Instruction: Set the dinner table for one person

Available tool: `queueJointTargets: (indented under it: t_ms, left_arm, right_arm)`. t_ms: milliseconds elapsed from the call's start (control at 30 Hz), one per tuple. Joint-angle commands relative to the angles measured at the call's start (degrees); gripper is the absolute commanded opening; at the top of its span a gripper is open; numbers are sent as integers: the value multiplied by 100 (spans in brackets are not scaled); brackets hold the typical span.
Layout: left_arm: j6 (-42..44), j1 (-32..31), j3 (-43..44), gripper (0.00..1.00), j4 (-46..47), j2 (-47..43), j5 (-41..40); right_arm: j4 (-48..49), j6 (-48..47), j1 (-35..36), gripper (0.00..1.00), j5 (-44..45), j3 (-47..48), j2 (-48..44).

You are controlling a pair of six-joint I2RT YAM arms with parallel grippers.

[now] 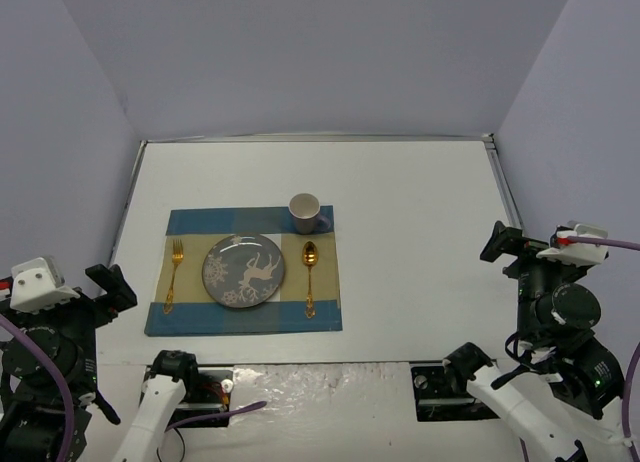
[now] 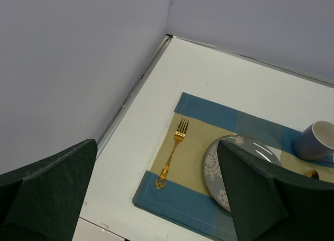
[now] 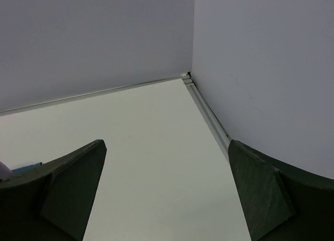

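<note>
The dinner table (image 1: 420, 212) is a white tabletop. On it lies a blue-and-tan placemat (image 1: 200, 317) holding a grey patterned plate (image 1: 243, 271), a gold fork (image 1: 174, 272) to its left, a gold spoon (image 1: 309, 277) to its right and a grey mug (image 1: 306, 213) at the back. My left gripper (image 1: 108, 287) hangs open at the table's left edge, apart from the mat. In the left wrist view the left gripper (image 2: 156, 144) frames the fork (image 2: 175, 152) and the plate (image 2: 211, 168), nothing between its fingers. My right gripper (image 1: 500, 244) stands open at the right edge, and the right wrist view also shows the right gripper (image 3: 167, 144) empty over bare table (image 3: 146, 136).
Grey walls enclose the table on three sides, with a metal rail (image 3: 209, 116) along the right edge. Both arm bases (image 1: 190, 382) sit at the near edge. The mug (image 2: 315, 141) shows at the right of the left wrist view.
</note>
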Motion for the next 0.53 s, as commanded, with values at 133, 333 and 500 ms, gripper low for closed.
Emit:
queueJointTargets:
  t_ms: [133, 333, 500]
  left_arm:
    - [150, -24, 31, 97, 138, 183, 209]
    - [147, -25, -125, 97, 184, 182, 345]
    - [151, -25, -233, 97, 206, 181, 387]
  right_arm:
    - [696, -128, 33, 100, -36, -136, -50]
    - [761, -151, 42, 100, -47, -164, -43]
    - [797, -180, 60, 100, -51, -162, -3]
